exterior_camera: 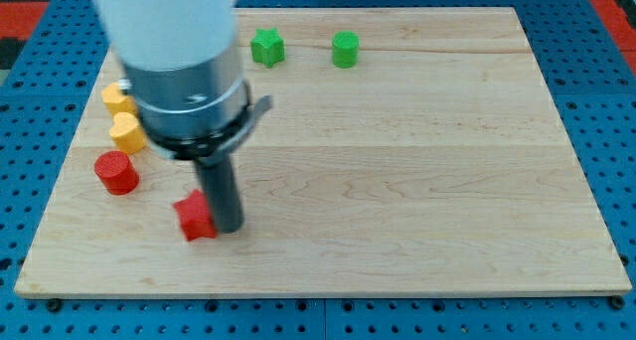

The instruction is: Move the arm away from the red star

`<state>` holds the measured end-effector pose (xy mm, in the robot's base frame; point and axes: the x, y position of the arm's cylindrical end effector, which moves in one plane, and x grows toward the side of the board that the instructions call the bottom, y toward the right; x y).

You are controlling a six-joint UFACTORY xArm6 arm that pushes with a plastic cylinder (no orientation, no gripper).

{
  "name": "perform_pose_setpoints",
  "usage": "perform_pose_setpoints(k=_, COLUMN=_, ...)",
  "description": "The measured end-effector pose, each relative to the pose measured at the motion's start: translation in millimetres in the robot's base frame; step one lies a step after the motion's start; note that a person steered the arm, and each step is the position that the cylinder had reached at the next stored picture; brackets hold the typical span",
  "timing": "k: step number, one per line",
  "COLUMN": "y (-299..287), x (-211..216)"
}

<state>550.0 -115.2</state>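
Observation:
The red star [195, 217] lies on the wooden board near the view's bottom left. My tip [228, 226] stands right beside it on its right, touching or almost touching it. The arm's grey and white body hangs above, covering the board's upper left part.
A red cylinder [116, 172] sits left of the star. A yellow heart [125, 132] and another yellow block [115, 97] lie above it, partly behind the arm. A green star [266, 48] and a green cylinder [345, 50] sit near the view's top. The board's front edge [318, 292] is close below.

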Motion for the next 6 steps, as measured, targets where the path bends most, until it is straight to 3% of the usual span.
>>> perform_pose_setpoints(k=2, y=-105.1, x=7.9)
perform_pose_setpoints(k=3, y=-73.5, x=8.9)
perform_pose_setpoints(k=6, y=-5.8, x=-58.2)
